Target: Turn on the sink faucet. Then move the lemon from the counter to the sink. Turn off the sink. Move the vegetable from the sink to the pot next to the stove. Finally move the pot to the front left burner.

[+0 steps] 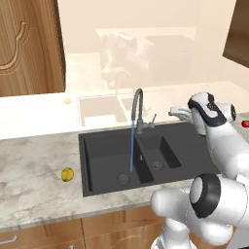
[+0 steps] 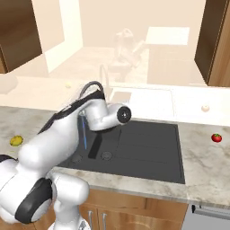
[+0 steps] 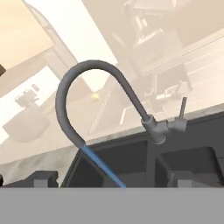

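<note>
The dark gooseneck sink faucet [image 1: 138, 104] [image 3: 87, 70] stands behind the black sink [image 1: 104, 151] [image 2: 148, 143]. A thin blue stream of water [image 1: 132, 146] [image 3: 103, 168] falls from its spout into the left basin. Its small lever [image 3: 183, 109] sticks up beside the base. My gripper [image 1: 177, 113] [image 3: 111, 181] hovers open just right of the faucet, at lever height, holding nothing. The yellow lemon [image 1: 67, 174] [image 2: 16, 140] lies on the counter [image 1: 34, 160] left of the sink. The vegetable, the pot and the stove are out of view.
A small red tomato [image 1: 245, 123] [image 2: 216, 138] sits on the counter right of the sink. A ribbed drainboard [image 2: 148, 134] forms the sink's right part. Wooden cabinets [image 1: 29, 44] hang above left, and the counter's front edge runs close below the sink.
</note>
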Motion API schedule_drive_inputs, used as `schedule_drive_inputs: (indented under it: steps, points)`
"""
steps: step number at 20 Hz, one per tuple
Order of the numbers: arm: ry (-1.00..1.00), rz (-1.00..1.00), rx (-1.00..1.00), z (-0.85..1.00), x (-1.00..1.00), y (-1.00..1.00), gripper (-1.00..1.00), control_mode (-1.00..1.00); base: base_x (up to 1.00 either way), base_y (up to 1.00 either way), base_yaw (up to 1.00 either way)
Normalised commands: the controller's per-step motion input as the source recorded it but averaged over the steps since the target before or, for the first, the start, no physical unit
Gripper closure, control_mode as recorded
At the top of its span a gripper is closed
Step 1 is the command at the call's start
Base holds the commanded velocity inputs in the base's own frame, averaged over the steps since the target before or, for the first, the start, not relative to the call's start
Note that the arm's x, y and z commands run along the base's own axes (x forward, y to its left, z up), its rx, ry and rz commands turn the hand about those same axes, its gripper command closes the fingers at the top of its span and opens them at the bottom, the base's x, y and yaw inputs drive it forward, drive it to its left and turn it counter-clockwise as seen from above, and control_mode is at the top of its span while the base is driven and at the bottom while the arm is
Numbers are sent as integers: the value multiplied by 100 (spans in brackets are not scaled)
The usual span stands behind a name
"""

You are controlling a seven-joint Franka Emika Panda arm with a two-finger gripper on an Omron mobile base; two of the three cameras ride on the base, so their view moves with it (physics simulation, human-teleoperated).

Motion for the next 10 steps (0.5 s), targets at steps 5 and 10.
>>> schedule_drive_inputs:
  steps: [5,10]
  points:
    - [27,-10,-9,9,-74,62,-100,-100,0,0,0]
    - [26,-14,-15,-5,-61,85,-100,-100,0,0,0]
